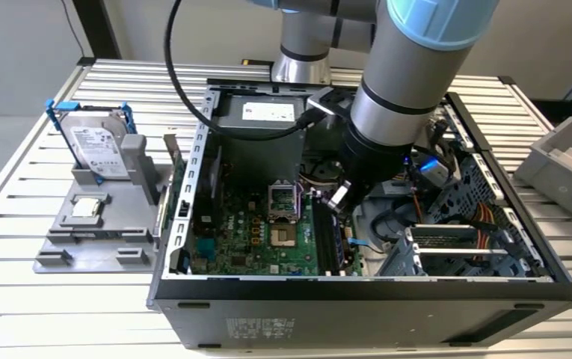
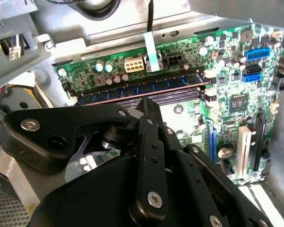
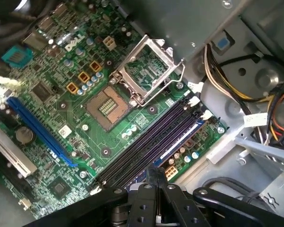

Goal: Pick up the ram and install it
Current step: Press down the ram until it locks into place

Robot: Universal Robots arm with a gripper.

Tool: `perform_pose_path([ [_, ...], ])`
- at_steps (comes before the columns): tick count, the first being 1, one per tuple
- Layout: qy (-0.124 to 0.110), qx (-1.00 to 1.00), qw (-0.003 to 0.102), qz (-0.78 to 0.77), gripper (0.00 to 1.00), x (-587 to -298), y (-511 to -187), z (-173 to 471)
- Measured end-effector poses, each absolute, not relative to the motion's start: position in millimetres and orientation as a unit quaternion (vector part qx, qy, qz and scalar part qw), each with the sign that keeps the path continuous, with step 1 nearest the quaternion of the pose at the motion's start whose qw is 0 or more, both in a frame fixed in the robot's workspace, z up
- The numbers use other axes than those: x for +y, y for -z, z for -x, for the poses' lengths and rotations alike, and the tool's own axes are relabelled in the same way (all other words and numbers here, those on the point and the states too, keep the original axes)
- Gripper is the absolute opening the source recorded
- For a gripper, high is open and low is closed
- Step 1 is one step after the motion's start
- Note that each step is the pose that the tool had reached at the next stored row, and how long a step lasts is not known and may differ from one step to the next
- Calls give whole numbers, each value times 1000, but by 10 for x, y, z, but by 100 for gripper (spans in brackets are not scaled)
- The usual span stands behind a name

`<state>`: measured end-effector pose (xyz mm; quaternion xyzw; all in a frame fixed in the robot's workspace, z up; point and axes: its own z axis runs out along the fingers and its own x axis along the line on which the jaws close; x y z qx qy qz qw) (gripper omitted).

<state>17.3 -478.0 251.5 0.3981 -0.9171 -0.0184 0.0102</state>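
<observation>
- Reaching down into the open computer case point(image 1: 366, 299), your pincer point(image 1: 338, 198) had its fingers pressed together with nothing between them, as both wrist views showed point(image 2: 149, 106) point(image 3: 156, 172).
- The tip sat just above the row of long memory slots point(image 3: 151, 142), close to the middle of their length.
- The ram point(image 2: 146, 87) lay in the slot nearest the board's edge, a blue stick running along its full length, just beyond the pincer's tip. I could not tell whether the tip touched its top edge.
- The neighbouring slots on the motherboard point(image 3: 85, 71) stood empty, with the open processor socket point(image 3: 106, 106) further in.
- I judged the step in hand to be seating the stick. Doing that well called for you to press straight down on its top edge, not at a slant, so that it would not rock in the slot.
- A push at mid-length could leave one end high, so the white latches point(image 3: 194, 100) at the slot ends were what you needed to check: each should close against the stick.
- You had cables and the metal drive cage near the arm, so little room to drift sideways.
- Outside the case, the hard drive point(image 1: 96, 146) stood in its grey holder on the tabletop point(image 1: 66, 314), well apart from the work.
</observation>
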Motion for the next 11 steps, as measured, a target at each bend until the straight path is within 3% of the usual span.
perform_pose_path([
  [11, 17, -876, 12, -481, 0, -4780, -2512, -173],
])
